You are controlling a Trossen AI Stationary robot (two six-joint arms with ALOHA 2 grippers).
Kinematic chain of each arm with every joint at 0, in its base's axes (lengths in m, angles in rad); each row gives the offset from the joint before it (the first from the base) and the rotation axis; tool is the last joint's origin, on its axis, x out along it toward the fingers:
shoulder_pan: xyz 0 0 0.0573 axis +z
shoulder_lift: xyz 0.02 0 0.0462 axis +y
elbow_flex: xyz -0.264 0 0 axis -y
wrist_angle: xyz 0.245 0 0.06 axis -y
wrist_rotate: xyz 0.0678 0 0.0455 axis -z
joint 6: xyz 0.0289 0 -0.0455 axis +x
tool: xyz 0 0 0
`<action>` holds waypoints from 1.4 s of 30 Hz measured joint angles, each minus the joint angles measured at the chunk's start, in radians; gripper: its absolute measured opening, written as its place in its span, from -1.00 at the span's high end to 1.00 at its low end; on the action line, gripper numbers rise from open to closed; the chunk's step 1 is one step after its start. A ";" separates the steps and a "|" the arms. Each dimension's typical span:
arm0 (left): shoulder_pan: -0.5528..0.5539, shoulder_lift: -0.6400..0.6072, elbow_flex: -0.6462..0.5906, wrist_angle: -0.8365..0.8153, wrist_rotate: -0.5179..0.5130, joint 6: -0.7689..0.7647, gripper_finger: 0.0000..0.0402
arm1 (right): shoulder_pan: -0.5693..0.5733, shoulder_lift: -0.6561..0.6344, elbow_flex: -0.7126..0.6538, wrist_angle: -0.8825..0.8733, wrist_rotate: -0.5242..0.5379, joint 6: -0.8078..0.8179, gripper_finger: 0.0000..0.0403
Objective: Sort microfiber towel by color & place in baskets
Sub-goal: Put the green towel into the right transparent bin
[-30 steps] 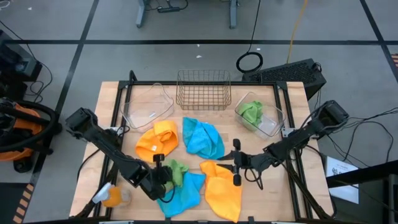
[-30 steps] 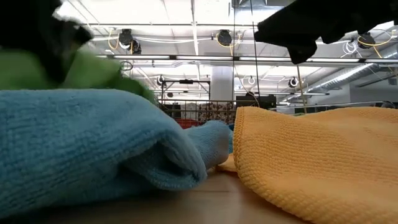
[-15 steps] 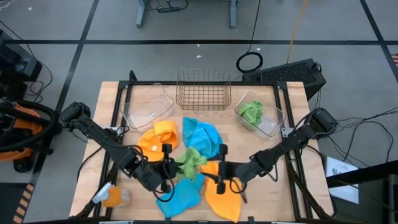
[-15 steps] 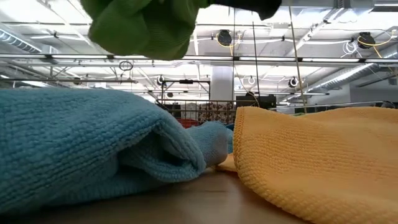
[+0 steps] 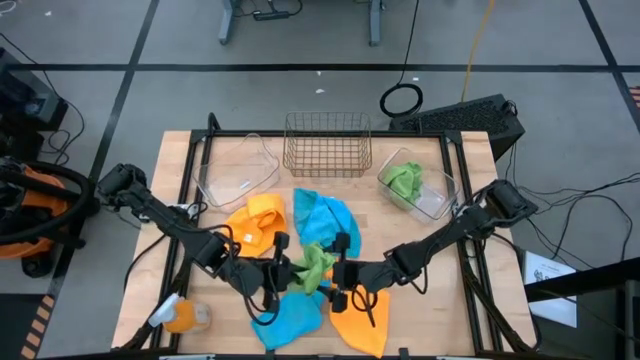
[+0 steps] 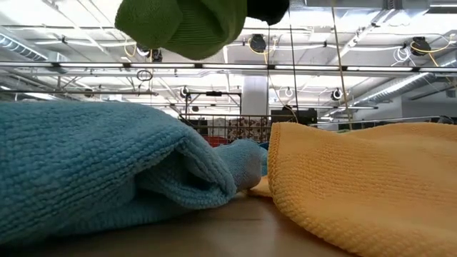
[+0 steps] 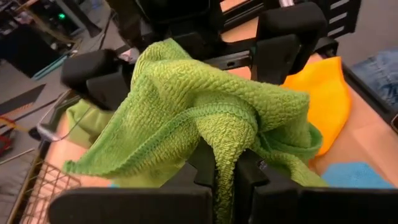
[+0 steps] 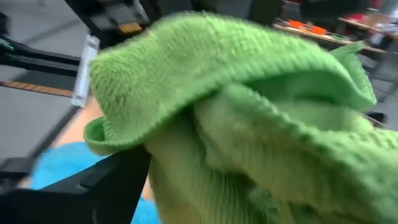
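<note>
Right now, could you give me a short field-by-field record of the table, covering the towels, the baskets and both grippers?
green towel in the air: lifted above the table centre, between both grippers
left gripper: shut on the green towel
right gripper: at the towel's other side, grip unclear
wire basket: empty, back centre
left clear bin: empty, back left
right clear bin: holds a green towel
blue towels: two on the table
orange towels: two on the table

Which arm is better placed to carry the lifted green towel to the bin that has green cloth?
Probably right: the right gripper already meets the green towel, and that bin is on its side.
</note>
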 joint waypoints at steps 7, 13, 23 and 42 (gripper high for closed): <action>0.022 0.000 0.000 0.017 0.006 0.009 0.90 | -0.011 0.000 0.000 0.004 -0.052 -0.026 -0.36; 0.029 0.000 0.000 0.021 0.009 -0.024 0.78 | -0.011 0.000 0.000 0.001 -0.048 -0.038 0.42; 0.030 0.000 0.000 -0.079 -0.019 -0.167 0.31 | -0.010 -0.059 0.000 -0.204 0.032 0.005 0.87; 0.032 0.001 -0.003 -0.309 -0.292 -0.393 -0.17 | -0.030 -0.480 -0.001 -0.947 0.283 0.221 0.96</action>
